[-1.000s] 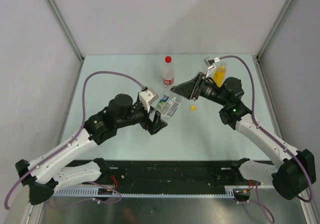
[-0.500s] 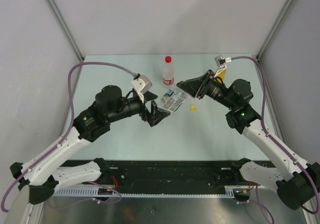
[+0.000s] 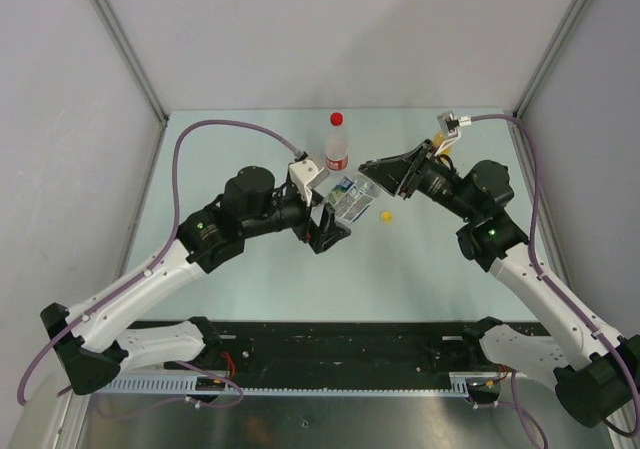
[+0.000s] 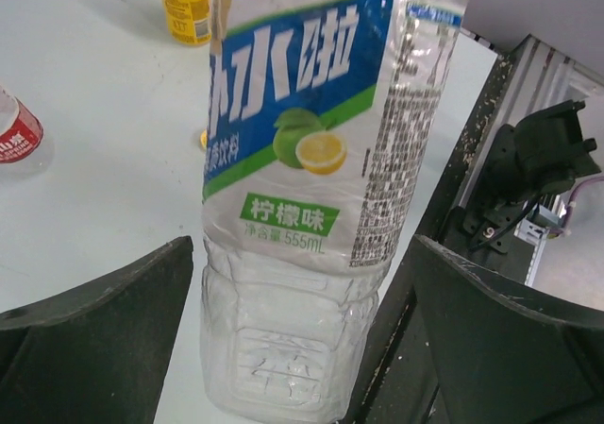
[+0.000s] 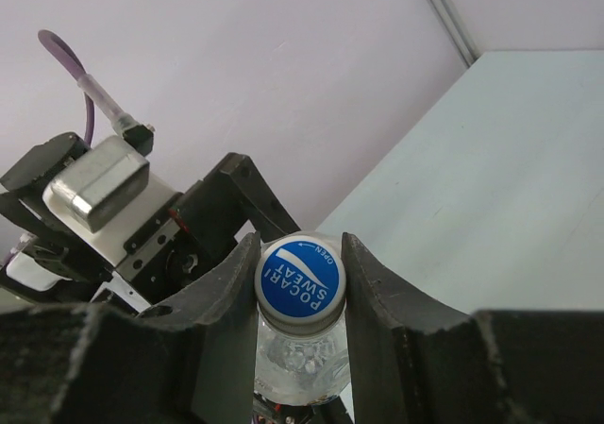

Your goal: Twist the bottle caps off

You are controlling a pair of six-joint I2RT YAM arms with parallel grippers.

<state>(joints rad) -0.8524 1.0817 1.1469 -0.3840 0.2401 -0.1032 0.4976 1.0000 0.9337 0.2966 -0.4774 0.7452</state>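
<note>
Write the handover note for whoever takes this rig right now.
Left gripper: open, jaws either side of the blue-label bottle, low on its body.
Right gripper: shut on that bottle's blue-topped cap.
Done: yellow cap lies loose on the table; yellow-liquid bottle stands at the far right.
Left: blue-topped cap, then the red cap, still on the red-label bottle at the back.

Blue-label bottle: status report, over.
Left gripper open, straddling blue-label bottle. Right gripper shut on its cap. Loose yellow cap lies nearby, not in the way.
</note>
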